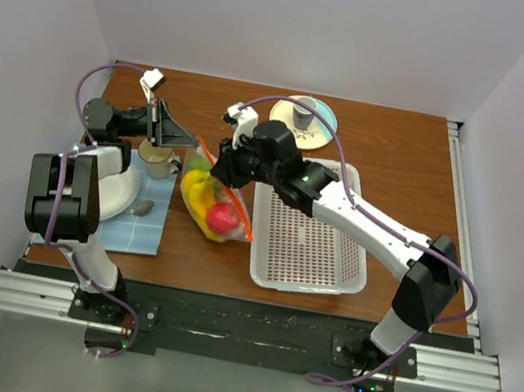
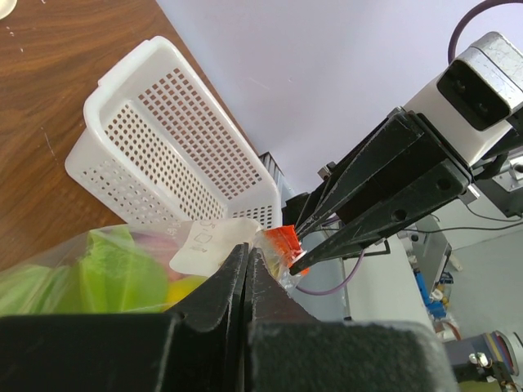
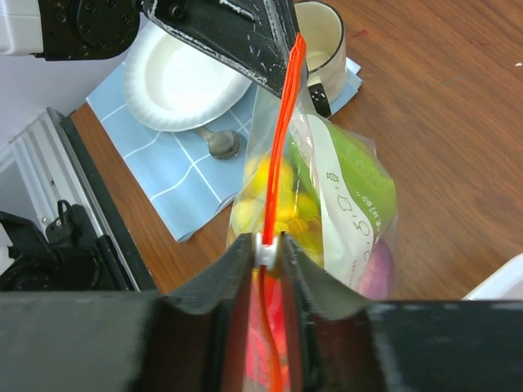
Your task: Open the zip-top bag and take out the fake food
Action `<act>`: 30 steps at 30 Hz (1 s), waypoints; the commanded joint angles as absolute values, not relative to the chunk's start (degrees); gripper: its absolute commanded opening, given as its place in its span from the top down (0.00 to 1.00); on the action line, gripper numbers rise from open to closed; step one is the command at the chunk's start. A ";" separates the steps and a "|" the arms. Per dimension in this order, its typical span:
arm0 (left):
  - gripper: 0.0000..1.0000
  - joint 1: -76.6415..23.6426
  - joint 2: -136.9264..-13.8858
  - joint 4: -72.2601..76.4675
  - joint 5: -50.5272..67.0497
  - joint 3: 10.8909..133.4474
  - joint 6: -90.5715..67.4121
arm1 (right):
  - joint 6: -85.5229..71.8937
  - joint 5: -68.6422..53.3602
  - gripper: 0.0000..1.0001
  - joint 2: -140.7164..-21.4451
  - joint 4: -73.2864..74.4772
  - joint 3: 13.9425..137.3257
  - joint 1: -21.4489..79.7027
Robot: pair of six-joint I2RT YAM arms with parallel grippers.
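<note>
Right end effector (image 3: 268,255), at the bottom centre of its wrist view, is pinched shut on the pale slider (image 3: 267,245) of the orange-red zip strip (image 3: 284,139). Left end effector (image 2: 247,260) is clamped on the opposite corner of the zip-top bag (image 1: 209,197), with no visible gap between its fingers. The bag sits left of centre in the top view, between the blue cloth (image 1: 140,225) and the white basket (image 1: 308,250), its lower part apparently on the tabletop (image 1: 392,148). The fake food, including a banana bunch (image 1: 197,193) and a red fruit (image 1: 225,217), is inside. Probable failure modes:

- The small slider slips from the pinch.
- The crinkly film pulls out of the left grip, so the bag follows the slider and does not open.
- A diverging pull twists the strip and jams the slider.
- A swinging bag strikes the mug (image 1: 157,159).
</note>
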State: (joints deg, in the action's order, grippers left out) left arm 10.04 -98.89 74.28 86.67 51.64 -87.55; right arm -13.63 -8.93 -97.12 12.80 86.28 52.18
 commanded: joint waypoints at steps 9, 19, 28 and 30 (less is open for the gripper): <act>1.00 10.28 -97.47 108.46 97.65 51.50 -88.15 | -12.83 -6.51 0.93 -89.84 14.32 82.80 52.38; 1.00 10.37 -97.91 108.54 97.65 52.29 -88.42 | -15.55 -4.83 0.94 -79.30 18.19 71.99 52.82; 1.00 10.37 -98.09 108.54 97.65 52.91 -88.77 | -18.37 -2.46 0.94 -69.71 23.20 63.03 55.63; 1.00 10.37 -98.09 108.54 97.65 53.17 -88.86 | -19.16 -2.20 0.94 -68.56 24.16 62.06 56.42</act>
